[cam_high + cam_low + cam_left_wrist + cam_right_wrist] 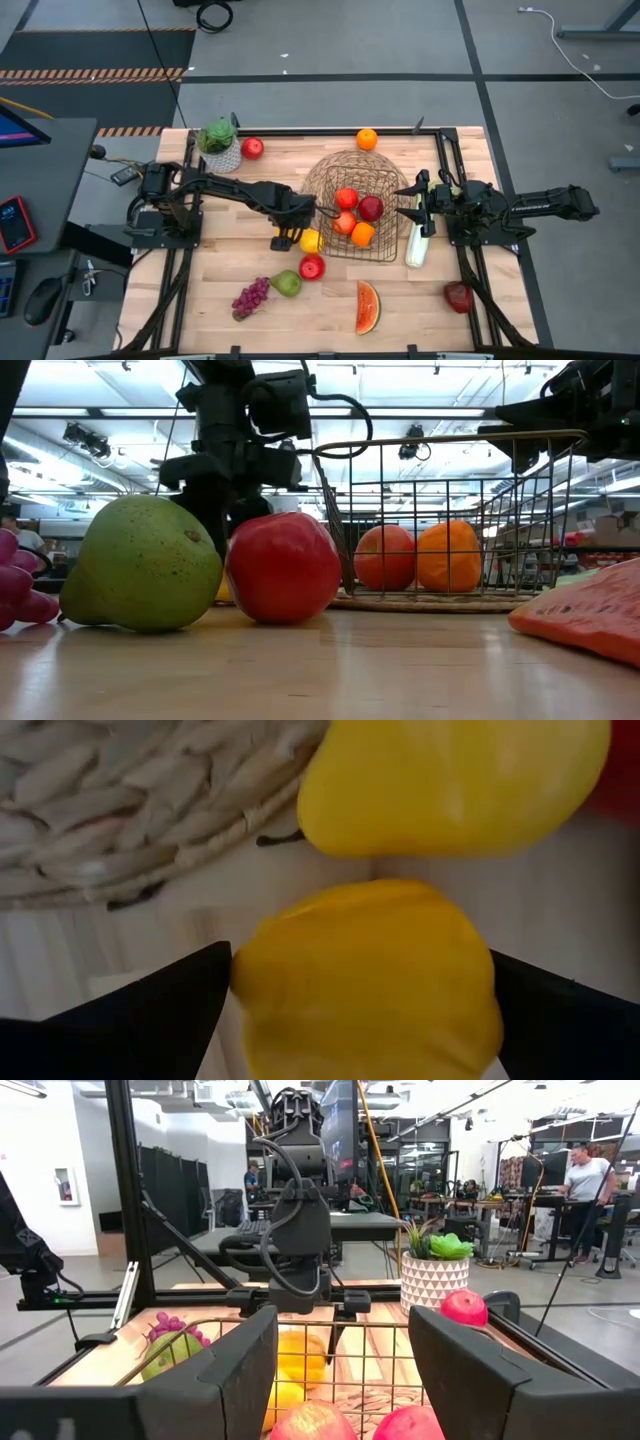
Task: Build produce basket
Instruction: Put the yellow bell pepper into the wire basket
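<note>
So I'm hovering my left gripper (287,238) spread wide around a yellow fruit (365,985) right between my fingers, just outside the wire basket (352,172). I'm thinking: squeeze centred, lift clear over the rim. Right gripper (420,203) is waiting partly open beside the basket.

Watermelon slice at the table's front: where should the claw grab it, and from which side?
Grip the red, green-rinded watermelon slice across its narrow width at mid-length, coming straight down. It lies flat on the wooden table, a crescent with its long axis running front to back and bare wood on both sides, so the claw's fingers can probably straddle it.
</note>
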### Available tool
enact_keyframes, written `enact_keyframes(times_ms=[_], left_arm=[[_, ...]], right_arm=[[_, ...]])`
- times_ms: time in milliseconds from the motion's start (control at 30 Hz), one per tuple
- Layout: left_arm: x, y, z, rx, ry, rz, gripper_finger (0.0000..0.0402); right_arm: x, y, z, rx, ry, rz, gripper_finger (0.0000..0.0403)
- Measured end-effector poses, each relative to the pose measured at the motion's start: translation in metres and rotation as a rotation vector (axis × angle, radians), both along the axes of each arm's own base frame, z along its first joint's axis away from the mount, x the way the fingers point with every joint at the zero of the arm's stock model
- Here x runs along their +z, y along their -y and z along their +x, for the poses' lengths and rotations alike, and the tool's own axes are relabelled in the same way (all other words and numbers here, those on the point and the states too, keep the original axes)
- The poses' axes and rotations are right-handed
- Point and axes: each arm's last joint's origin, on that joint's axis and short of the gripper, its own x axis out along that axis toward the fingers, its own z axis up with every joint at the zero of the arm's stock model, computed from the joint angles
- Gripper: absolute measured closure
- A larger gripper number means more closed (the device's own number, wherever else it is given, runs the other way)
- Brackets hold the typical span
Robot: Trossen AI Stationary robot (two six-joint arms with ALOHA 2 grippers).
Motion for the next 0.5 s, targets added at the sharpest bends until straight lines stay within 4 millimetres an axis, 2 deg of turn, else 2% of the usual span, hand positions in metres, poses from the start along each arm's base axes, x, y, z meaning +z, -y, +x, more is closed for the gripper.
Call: enact_keyframes(times_ms=[500], left_arm=[[-0.0021,0.0032,-0.0036,0.009,-0.046,-0.003,0.0005]], right_arm=[[0.0001,0.0000,0.0000,0.000,0.000,0.000,0.0172]])
